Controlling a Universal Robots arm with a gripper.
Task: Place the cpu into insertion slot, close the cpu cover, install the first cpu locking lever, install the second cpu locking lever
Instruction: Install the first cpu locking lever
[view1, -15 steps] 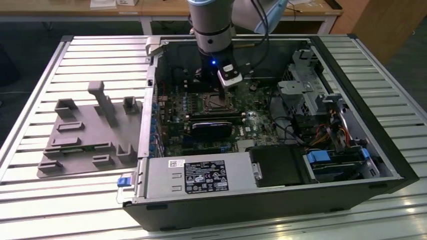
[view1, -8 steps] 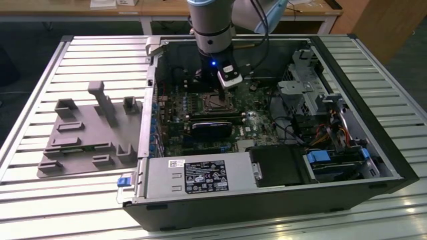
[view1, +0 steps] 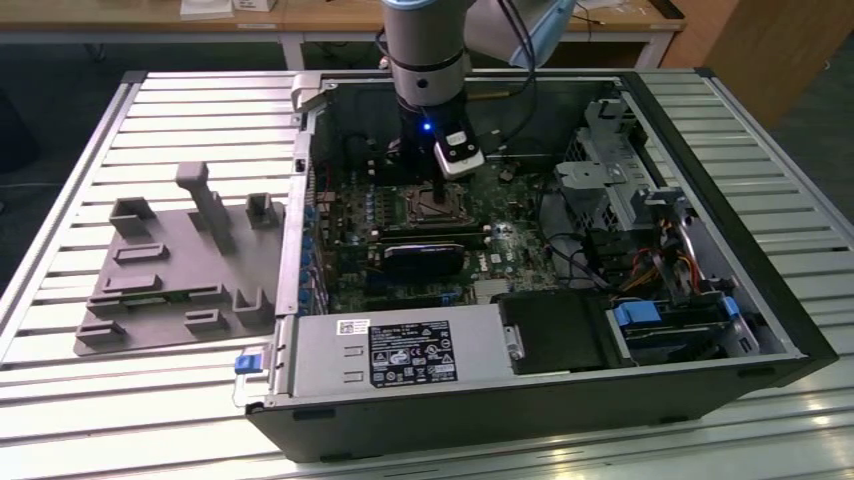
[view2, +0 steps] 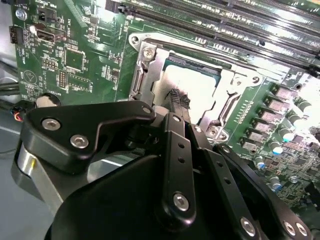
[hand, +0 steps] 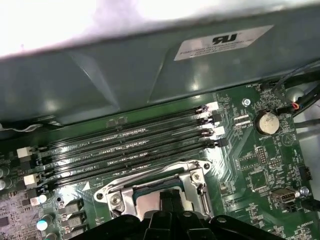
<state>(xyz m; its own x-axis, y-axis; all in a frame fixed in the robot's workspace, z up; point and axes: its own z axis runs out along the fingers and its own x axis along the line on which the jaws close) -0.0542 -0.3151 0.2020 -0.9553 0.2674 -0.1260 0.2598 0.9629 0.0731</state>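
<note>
The arm reaches down into the open computer case, which lies on a slatted table. In the exterior view, the gripper hangs directly over the insertion slot, behind the black rectangular card. A grey fixture tray sits on the table towards the exterior view's left, right beside the case.

In the second wrist view the gripper has its two dark ribbed fingertips pressed together, with nothing seen between them. They rest on, or just above, the silvery top of the cpu (whether they actually touch cannot be told). The cpu sits inside the slot's metal rim, on the green motherboard. The cpu cover frames it, and the chip's top shows through the window. The cover appears to lie flat, though this is not certain.

The first wrist view shows the cpu and cover beside the long black memory slots. A round coin battery sits near the board's edge, and the grey case wall rises behind the slots.
</note>
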